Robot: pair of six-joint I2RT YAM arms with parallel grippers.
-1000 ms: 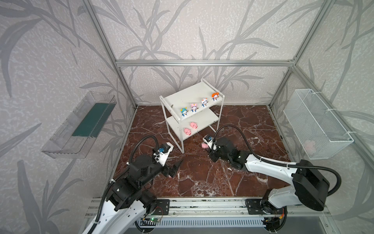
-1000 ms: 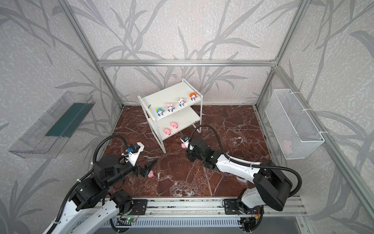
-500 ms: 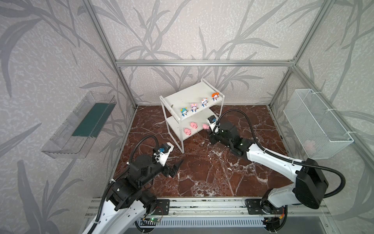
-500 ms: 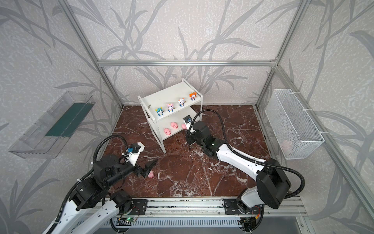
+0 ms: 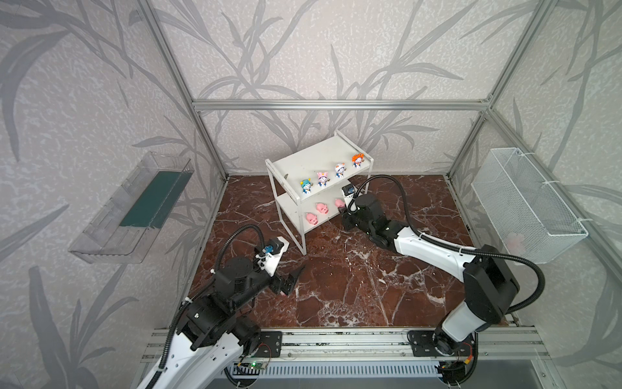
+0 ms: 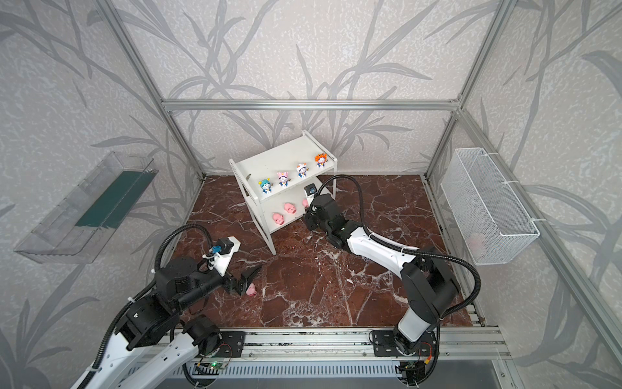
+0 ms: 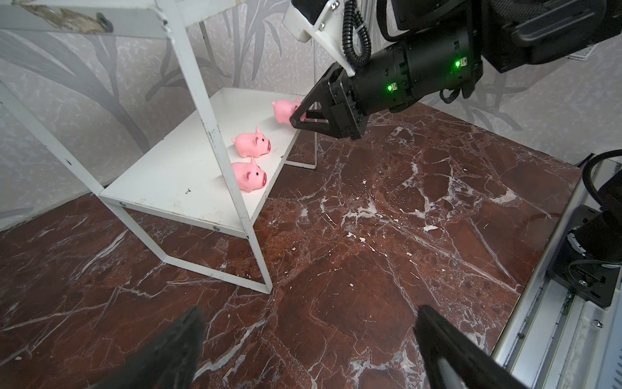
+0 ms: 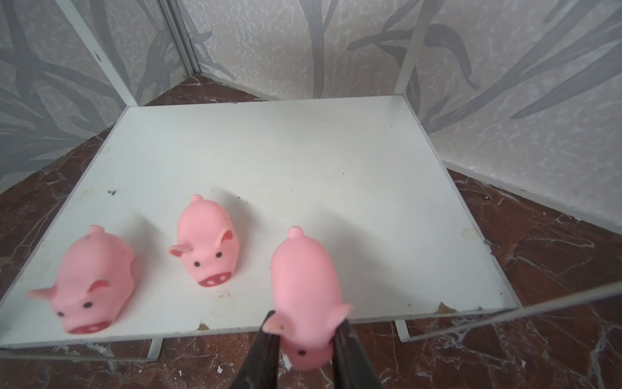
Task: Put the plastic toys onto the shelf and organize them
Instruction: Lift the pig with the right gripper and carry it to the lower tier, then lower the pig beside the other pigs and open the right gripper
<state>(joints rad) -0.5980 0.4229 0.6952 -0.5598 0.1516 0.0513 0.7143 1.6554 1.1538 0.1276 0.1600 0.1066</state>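
Observation:
The white two-tier shelf (image 5: 316, 161) (image 6: 279, 161) stands at the back of the marble floor. Several blue-and-white figurines (image 5: 322, 178) line its top board. Two pink pigs (image 8: 92, 279) (image 8: 207, 244) stand on the lower board (image 8: 303, 151). My right gripper (image 8: 304, 340) (image 5: 342, 209) is shut on a third pig (image 8: 304, 286) (image 7: 284, 111), its rear over the board and its head between the fingers. My left gripper (image 7: 309, 336) (image 6: 250, 278) hangs open well above the floor at the front left. Another pig (image 6: 250, 289) lies below its fingers, hidden in the left wrist view.
A clear tray with a dark green panel (image 5: 134, 208) hangs on the left wall. A white mesh basket (image 5: 525, 202) on the right wall holds a pale pink lump (image 5: 515, 239). An aluminium rail (image 5: 336, 340) runs along the front edge.
My right gripper has carried its pig from over the middle of the floor back to the shelf's lower tier. The left arm has stayed still.

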